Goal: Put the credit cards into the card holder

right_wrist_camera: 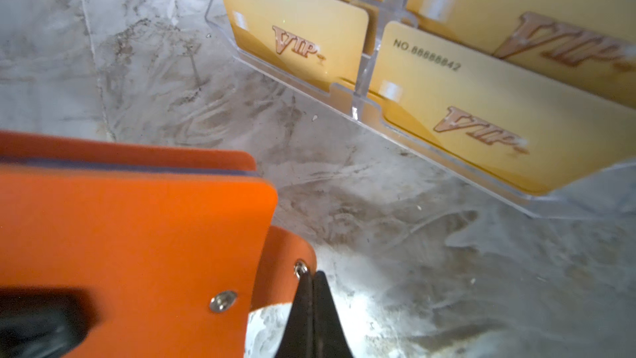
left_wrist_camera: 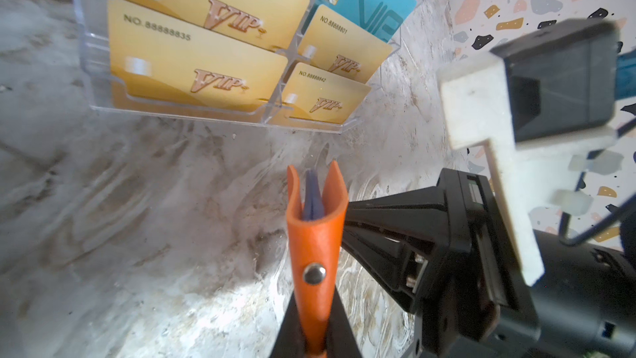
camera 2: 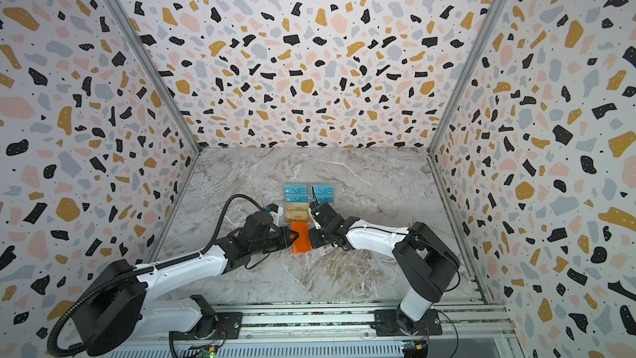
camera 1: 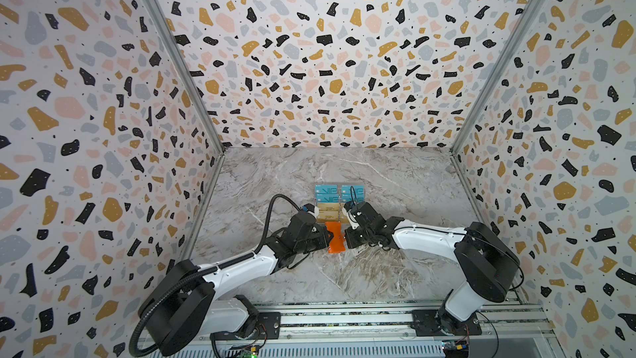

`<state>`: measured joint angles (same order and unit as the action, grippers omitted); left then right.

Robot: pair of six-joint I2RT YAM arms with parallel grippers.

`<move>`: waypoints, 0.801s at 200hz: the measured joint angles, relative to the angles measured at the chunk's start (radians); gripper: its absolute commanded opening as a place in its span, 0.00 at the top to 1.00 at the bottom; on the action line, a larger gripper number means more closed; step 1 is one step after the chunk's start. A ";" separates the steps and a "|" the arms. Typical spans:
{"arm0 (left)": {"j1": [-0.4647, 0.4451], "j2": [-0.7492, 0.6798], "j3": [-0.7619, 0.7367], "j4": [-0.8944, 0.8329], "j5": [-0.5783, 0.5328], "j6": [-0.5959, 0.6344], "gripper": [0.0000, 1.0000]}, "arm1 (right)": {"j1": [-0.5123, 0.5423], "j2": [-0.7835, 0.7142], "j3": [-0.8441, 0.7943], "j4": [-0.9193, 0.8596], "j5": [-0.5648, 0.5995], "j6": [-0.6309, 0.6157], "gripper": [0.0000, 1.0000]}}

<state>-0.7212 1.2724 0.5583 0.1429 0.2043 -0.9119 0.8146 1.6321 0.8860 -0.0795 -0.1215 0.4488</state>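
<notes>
While the left jaws clamp the holder on edge, the right jaws press together at its snap tab. They may be pinching it; unclear.

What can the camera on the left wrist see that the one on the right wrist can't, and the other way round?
Left wrist only: a teal card, the terrazzo wall, the right gripper from outside, and the card holder edge-on in the left gripper. Right wrist only: the holder's flat orange cover, the right gripper's shut jaws pinching its snap flap. Both: gold cards in the clear stand on the marble table.
</notes>
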 measured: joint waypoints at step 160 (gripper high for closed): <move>0.063 -0.014 -0.052 0.161 0.211 -0.042 0.93 | -0.223 -0.215 -0.316 0.399 -0.537 0.082 0.63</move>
<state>-0.6579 1.2587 0.5064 0.3038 0.4149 -0.9539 0.5919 1.4170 0.5701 0.3199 -0.6586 0.5308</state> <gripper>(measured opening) 0.103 0.365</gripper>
